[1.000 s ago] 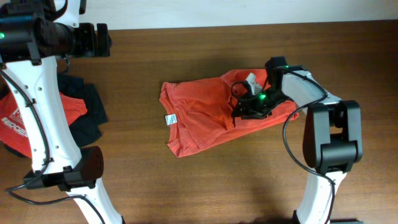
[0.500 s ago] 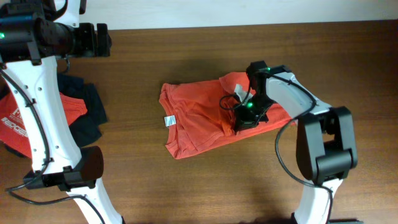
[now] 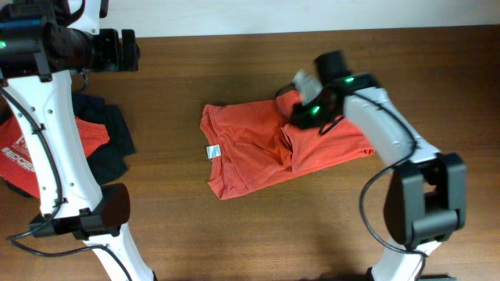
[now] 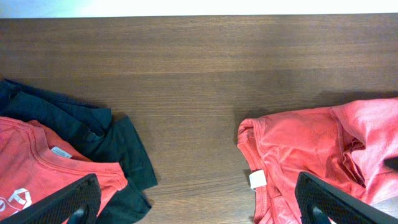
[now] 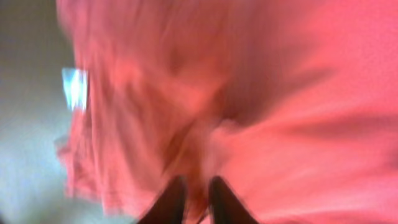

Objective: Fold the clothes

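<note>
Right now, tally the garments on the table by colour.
orange-red T-shirt: 1
red shirt with white logo: 1
dark navy-black garment: 1
Total: 3

Wooden table [image 3: 234, 234] bears orange-red T-shirt [image 3: 250, 152] (dark garment [image 3: 117, 152] leftward).

The whole view is smeared with blur. The shirt [image 5: 249, 93] fills it from 12 round to 6 o'clock, orange-red, with a darker fold running down the middle. At 9 o'clock a small pale tag [image 5: 74, 87] sits near the cloth's ragged edge, with a grey blur beyond it. At 6 o'clock the right gripper [image 5: 196, 185] shows two dark fingers [image 5: 169, 202] almost together, nothing held between them.
</note>
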Controlling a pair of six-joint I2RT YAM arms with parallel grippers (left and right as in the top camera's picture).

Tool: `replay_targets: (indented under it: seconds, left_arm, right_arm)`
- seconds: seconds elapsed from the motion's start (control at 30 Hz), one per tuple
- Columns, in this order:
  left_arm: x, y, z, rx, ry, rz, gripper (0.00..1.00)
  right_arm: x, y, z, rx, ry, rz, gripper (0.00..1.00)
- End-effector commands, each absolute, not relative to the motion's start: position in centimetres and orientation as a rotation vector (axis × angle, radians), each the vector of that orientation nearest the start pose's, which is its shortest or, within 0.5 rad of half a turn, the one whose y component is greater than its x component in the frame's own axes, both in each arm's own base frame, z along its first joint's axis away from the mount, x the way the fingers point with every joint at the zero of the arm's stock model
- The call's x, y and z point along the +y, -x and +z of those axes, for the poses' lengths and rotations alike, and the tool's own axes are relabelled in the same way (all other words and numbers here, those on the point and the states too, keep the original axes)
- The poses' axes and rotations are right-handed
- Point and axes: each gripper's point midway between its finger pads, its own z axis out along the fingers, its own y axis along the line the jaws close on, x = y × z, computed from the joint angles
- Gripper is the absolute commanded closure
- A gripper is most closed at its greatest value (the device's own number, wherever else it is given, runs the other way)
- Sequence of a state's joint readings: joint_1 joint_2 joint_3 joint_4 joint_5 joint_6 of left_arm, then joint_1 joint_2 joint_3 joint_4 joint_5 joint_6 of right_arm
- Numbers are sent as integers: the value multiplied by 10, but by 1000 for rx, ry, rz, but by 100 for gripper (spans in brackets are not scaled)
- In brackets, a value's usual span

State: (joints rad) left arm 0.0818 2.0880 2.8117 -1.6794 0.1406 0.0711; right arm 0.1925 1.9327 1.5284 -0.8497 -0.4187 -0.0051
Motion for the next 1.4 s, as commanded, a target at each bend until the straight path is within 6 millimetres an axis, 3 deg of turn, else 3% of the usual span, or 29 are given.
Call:
replay_targets:
  seconds: [0.0, 0.13, 0.17, 0.27, 0.3, 0.37, 0.47, 0.6, 0.63, 0.73, 0.87, 0.93, 1.0, 1.07, 1.1, 1.13, 1.17, 1.37]
  left_arm:
    - [15, -438, 348, 2521, -50, -101, 1]
    - [15, -438, 348, 2521, -50, -101, 1]
    - [15, -438, 348, 2521, -50, -101, 1]
    - [15, -438, 348, 2521, -50, -101, 1]
    - [15, -438, 348, 2521, -50, -101, 1]
    - [15, -438, 348, 2521, -50, -101, 1]
    - [15, -438, 348, 2521, -50, -101, 1]
    - [15, -438, 348, 2521, -50, -101, 0]
    - [15, -438, 348, 2521, -50, -101, 1]
    - [15, -438, 348, 2521, -50, -101, 1]
    - [15, -445, 354, 2484, -53, -96, 0]
    - [15, -446, 354, 2479, -53, -95, 0]
    - [12, -448, 356, 2469, -57, -119, 1]
    - [8, -451, 359, 2447, -70, -149, 1]
    - [6, -450, 359, 2449, -73, -160, 1]
    - [7, -450, 358, 2452, -73, -159, 1]
    - [7, -450, 358, 2453, -73, -159, 1]
    - [4, -447, 356, 2467, -77, -181, 1]
  right_arm:
    - [109, -447, 98, 2757, -1, 573, 87]
    - [110, -453, 59, 2813, -71, 591, 92]
    - [119, -450, 44, 2846, -56, 616, 93]
    - [149, -442, 24, 2879, 9, 736, 96]
    - [178, -438, 19, 2865, 85, 845, 96]
    - [211, -433, 23, 2826, 192, 923, 95]
    - [234, -428, 41, 2776, 307, 928, 95]
    - [235, -424, 84, 2692, 446, 901, 90]
    - [229, -422, 100, 2669, 481, 863, 88]
    - [177, -431, 144, 2635, 381, 534, 82]
    - [116, -435, 168, 2630, 195, 366, 78]
    - [87, -428, 159, 2696, 97, 345, 77]
    - [62, -418, 139, 2786, 8, 331, 69]
    - [45, -405, 116, 2886, -94, 327, 68]
    - [34, -392, 99, 2969, -148, 324, 59]
    - [28, -383, 88, 3024, -182, 324, 48]
    - [22, -373, 76, 3080, -222, 326, 45]
    - [15, -372, 39, 3123, -263, 334, 41]
